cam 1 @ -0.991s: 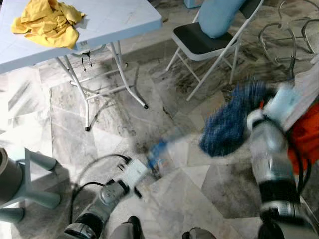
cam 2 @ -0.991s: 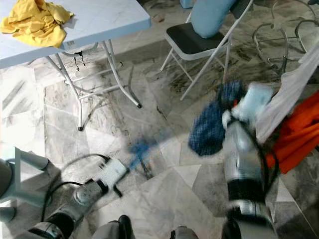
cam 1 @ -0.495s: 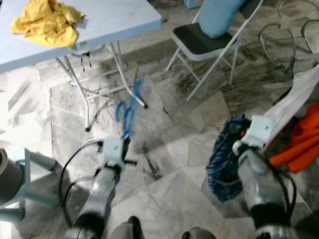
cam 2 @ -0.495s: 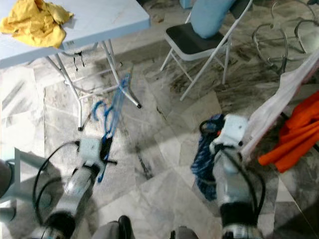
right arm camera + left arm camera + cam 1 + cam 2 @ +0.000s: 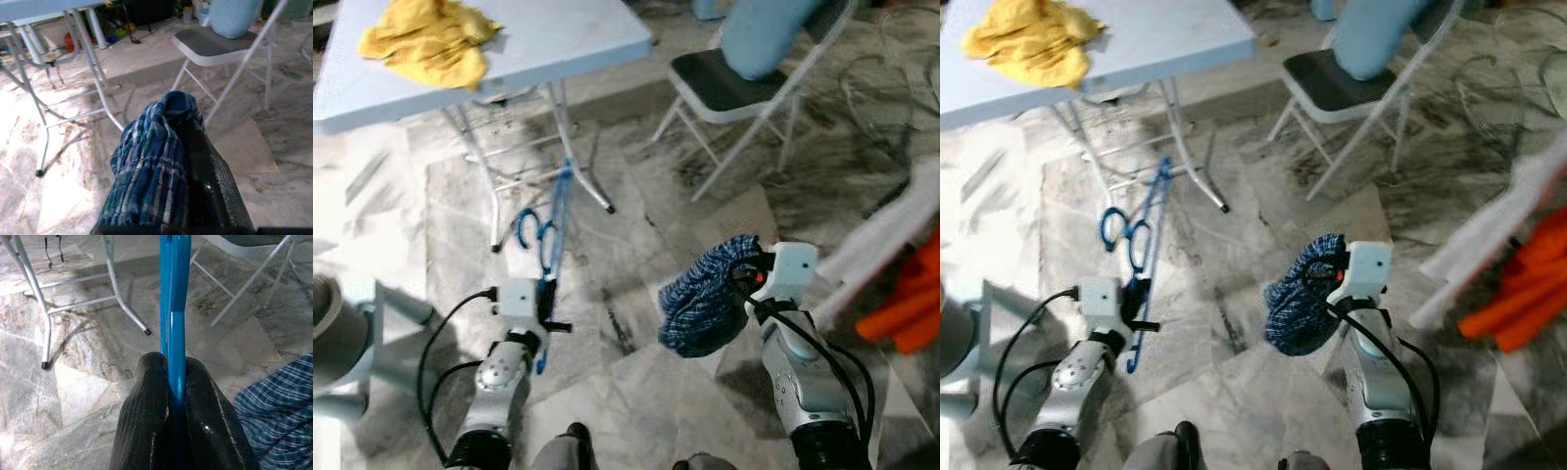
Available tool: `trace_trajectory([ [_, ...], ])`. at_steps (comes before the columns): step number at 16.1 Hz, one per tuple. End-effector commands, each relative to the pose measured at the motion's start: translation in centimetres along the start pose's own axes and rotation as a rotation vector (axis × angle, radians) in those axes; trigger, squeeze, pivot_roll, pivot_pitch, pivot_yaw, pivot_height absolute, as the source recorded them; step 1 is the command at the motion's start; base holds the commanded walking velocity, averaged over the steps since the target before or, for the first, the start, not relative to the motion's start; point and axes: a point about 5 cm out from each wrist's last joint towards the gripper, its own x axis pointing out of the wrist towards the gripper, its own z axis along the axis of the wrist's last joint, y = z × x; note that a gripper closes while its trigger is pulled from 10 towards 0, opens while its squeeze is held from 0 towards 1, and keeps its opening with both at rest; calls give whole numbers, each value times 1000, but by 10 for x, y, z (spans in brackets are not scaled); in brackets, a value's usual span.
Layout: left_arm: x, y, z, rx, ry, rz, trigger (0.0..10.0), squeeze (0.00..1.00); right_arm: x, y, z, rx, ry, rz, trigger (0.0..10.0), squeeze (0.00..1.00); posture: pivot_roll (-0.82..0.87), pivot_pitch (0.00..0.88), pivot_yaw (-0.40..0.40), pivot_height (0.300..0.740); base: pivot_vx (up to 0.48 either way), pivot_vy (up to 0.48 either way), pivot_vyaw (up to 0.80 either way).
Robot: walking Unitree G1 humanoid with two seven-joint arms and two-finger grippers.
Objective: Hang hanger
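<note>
My left gripper (image 5: 548,302) is shut on a blue plastic hanger (image 5: 553,220), held a little above table height with its hook end pointing toward the table legs. In the left wrist view the black fingers (image 5: 146,416) clamp the hanger's blue bar (image 5: 175,303). My right gripper (image 5: 744,279) is shut on a bunched blue plaid garment (image 5: 705,299) that hangs to the left of the wrist. In the right wrist view the plaid cloth (image 5: 151,166) drapes over one black finger (image 5: 210,181).
A light blue folding table (image 5: 568,39) with a yellow cloth (image 5: 431,39) stands at the far left. A folding chair (image 5: 734,88) with a pale blue cushion is behind. Orange and white garments (image 5: 901,294) hang on the right. A grey stool (image 5: 352,343) is at the left.
The left arm swung the hanger from about table height up to point forward. The right arm brought the plaid garment lower and toward the middle. The camera shifted slightly.
</note>
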Motion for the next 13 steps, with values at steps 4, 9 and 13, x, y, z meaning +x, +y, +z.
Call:
trace_trajectory([
  [4,-3,6,-3,6,27,-3,10000,0,0,5,6,9,-26,36,10000,0,-38,167,61,740,377,0,419],
  [9,-3,5,-2,5,29,-16,10000,0,5,3,10,6,-32,42,10000,0,-27,166,62,740,409,0,80],
  [13,-2,5,5,17,11,-26,10000,0,11,0,16,-15,-31,77,10000,0,-18,176,64,740,406,0,0],
])
